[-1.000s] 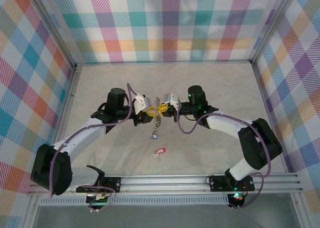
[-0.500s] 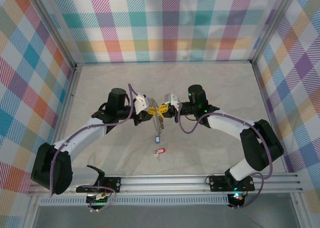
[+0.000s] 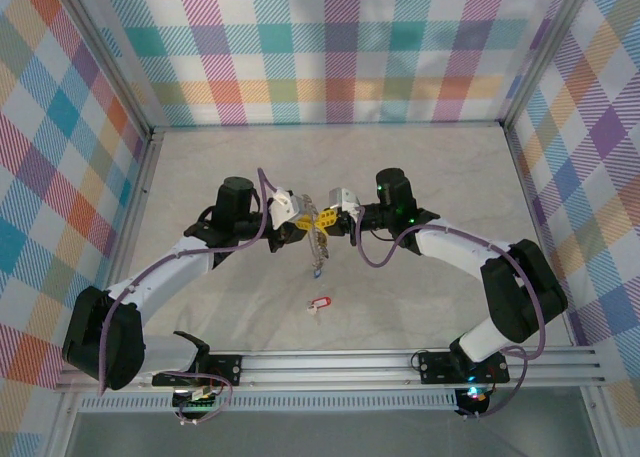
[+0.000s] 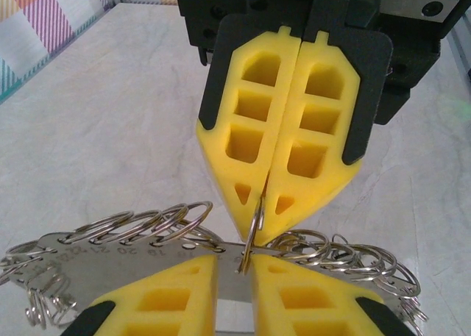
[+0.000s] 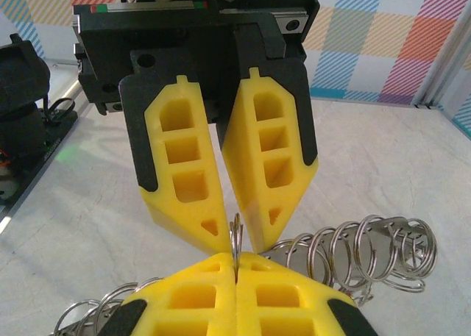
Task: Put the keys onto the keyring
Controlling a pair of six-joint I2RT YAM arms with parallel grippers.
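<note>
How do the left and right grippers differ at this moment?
The right gripper has its jaws pressed together, pinching a small metal ring. The left gripper has its jaws slightly apart around that ring. The right reaches in from the right, the left from the left. Both have yellow fingers, meeting tip to tip.

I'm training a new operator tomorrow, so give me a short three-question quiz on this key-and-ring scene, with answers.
1. True or false: the red-tagged key lies on the table, apart from the left gripper and the right gripper.
2. What does the right gripper pinch? A) a small metal ring B) a screwdriver C) nothing
3. Fill in: the key tag closest to the two grippers is coloured ____.
Key: 1 true; 2 A; 3 blue.
</note>
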